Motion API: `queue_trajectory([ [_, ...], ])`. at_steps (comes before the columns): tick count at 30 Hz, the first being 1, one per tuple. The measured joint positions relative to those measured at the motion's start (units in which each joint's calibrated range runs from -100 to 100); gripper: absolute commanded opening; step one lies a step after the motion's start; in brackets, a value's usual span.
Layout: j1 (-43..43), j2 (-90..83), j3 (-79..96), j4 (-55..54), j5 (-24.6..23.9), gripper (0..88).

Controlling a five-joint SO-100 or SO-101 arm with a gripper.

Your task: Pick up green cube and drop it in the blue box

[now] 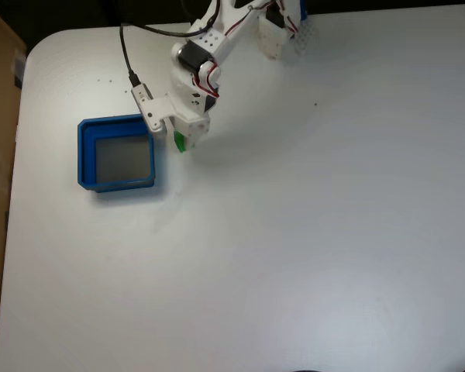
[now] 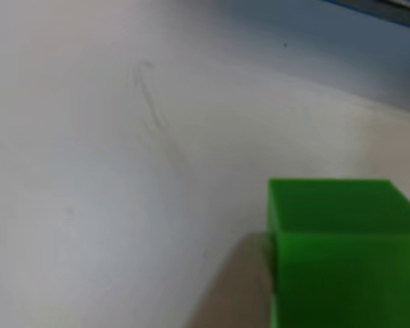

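In the fixed view the white arm reached down from the top centre of the frame, its pincer [image 1: 184,138] at the upper left of the table [image 1: 310,232]. The cube [image 1: 180,142] showed as a green sliver under the pincer's tip, just right of the box [image 1: 86,155], which sat on the table in the left part of the frame. Whether the pincer was clenched on the cube or merely over it could not be told. In the other view the cube [image 2: 342,253] filled the lower right corner, close and blurred, with pale table surface behind it.
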Motion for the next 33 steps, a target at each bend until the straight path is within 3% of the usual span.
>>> queue_trajectory([
  [14, 2.5, -4.9, -0.9, -0.9, 0.2, 0.5],
  [22, 7.8, -4.6, -14.3, -1.7, 0.1, 0.5],
  [33, 7.8, 8.6, -31.2, -1.7, 0.4, 0.5],
])
